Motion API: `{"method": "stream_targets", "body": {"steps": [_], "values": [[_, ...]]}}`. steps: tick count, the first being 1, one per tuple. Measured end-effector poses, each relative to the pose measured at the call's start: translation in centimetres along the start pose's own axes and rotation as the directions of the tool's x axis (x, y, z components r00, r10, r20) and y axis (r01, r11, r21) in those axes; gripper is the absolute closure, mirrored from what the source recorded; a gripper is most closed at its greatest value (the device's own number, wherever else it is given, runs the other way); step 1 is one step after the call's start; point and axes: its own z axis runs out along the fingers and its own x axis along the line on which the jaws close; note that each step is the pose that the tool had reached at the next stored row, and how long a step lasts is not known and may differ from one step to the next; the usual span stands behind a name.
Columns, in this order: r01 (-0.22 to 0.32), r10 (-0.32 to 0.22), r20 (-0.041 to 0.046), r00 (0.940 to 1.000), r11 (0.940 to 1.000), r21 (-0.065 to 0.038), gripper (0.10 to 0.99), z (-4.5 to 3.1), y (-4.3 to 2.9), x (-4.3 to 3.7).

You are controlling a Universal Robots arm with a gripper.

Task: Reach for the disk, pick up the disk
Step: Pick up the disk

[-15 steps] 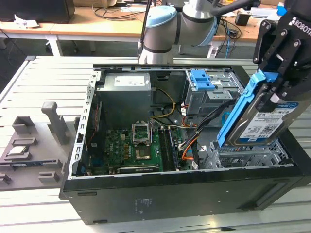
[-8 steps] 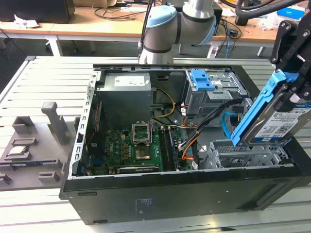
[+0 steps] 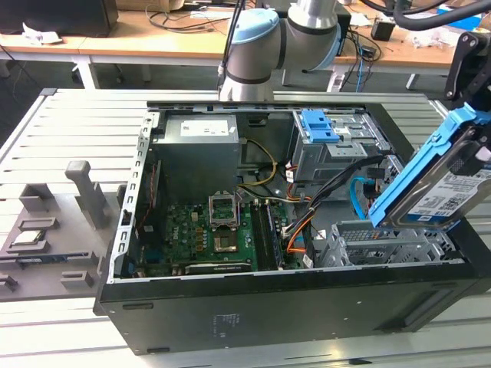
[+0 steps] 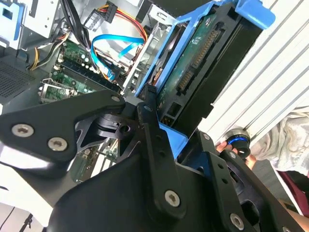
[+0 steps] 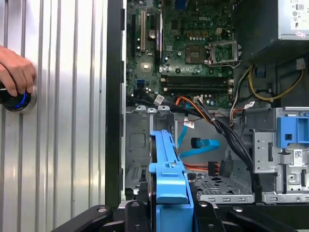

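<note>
Slats of grey metal make up the table point(image 3: 69, 130), and it is big and flat so the heavy things can sit on it. On it lies the computer case point(image 3: 268, 307) on its side with the cover off, so everything inside can be reached from above. At the back of the exterior view stands the robot arm point(image 3: 265, 42), behind the case. Inside the case the green board point(image 3: 207, 238) lies flat at the bottom, and a grey drive cage point(image 3: 337, 149) with a blue latch point(image 3: 318, 126) on top sits near the far wall. An open metal bay point(image 3: 383, 241) sits at the near corner on the exterior view's right, and it looks like the slot the disk fits in. Right above that bay is the disk point(image 3: 445, 180), tilted up on its edge and lifted clear of the case, with blue rails along its sides. The claw point(image 4: 166, 128) is closed on the disk, with one black finger point(image 4: 154, 140) pressed to each side so it cannot slip. It grips the end of the disk, so the rest is free to slide into the bay. Off to the side on the table, a hand point(image 5: 14, 72) rests on a small round button point(image 5: 17, 99) with a blue light.
</note>
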Motion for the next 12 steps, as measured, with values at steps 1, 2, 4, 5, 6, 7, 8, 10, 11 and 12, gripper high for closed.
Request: {"method": "stream_targets", "body": {"steps": [1, 2, 4, 5, 6, 7, 8, 10, 11, 12], "values": [[0.000, 0.000, 0.0001, 1.0000, 1.0000, 0.000, 0.718, 0.02, 0.31, 0.00], [0.000, 0.000, -0.0006, 1.0000, 1.0000, 0.001, 0.718, 0.00, 0.65, -0.01], [0.000, 0.000, -0.0007, 1.0000, 1.0000, 0.001, 0.718, 0.03, 1.37, -0.02], [0.000, 0.000, -0.0010, 1.0000, 1.0000, 0.001, 0.718, 0.05, 1.70, -0.03], [0.000, 0.000, -0.0010, 1.0000, 1.0000, 0.002, 0.718, 0.10, 1.82, -0.02], [0.000, 0.000, -0.0008, 1.0000, 1.0000, 0.001, 0.718, 0.18, 1.87, -0.02], [0.000, 0.000, -0.0009, 1.0000, 1.0000, 0.001, 0.718, 0.38, 1.91, -0.02], [0.000, 0.000, -0.0011, 1.0000, 1.0000, 0.001, 0.718, 0.62, 1.97, -0.05], [0.000, 0.000, -0.0010, 1.0000, 1.0000, 0.001, 0.718, 0.75, 2.09, -0.12], [0.000, 0.000, -0.0011, 1.0000, 1.0000, 0.001, 0.718, 0.85, 2.25, -0.18]]}}
